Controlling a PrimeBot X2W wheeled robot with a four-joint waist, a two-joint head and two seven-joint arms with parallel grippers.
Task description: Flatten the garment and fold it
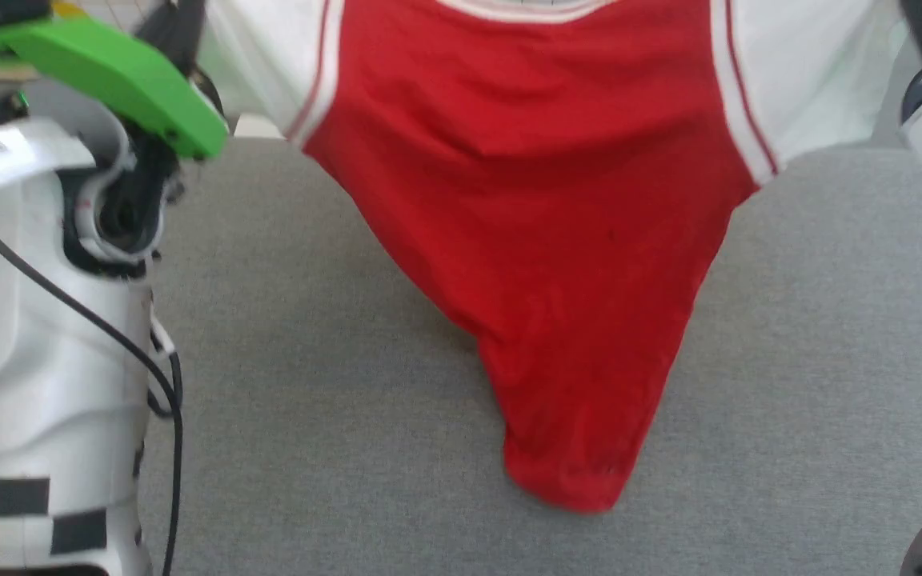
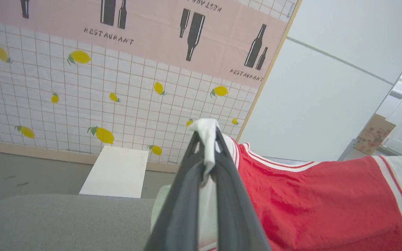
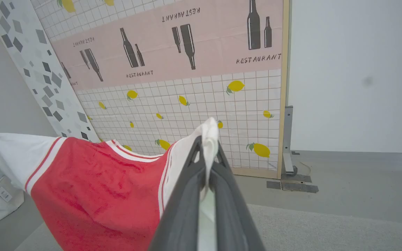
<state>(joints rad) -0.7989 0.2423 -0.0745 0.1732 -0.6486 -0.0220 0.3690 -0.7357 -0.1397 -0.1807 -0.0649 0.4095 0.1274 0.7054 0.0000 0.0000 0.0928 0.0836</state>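
The garment (image 1: 557, 208) is a red jersey T-shirt with white sleeves and red-white trim. It hangs stretched between my two arms above the grey table (image 1: 309, 416), its lower hem sagging to a point that touches the surface. In the left wrist view my left gripper (image 2: 206, 139) is shut on the white cloth of one sleeve, and the red body (image 2: 319, 202) spreads off to the right. My right gripper (image 3: 206, 143) is shut on the white cloth of the other sleeve, with the red body (image 3: 96, 195) to its left. No number or lettering shows on the side facing me.
My white left arm (image 1: 45, 360) with its green cover (image 1: 109, 76) and a loose black cable fills the left of the head view. A lemon-and-bottle printed wall panel (image 2: 117, 69) stands behind the table. A white board (image 2: 115, 172) leans against it.
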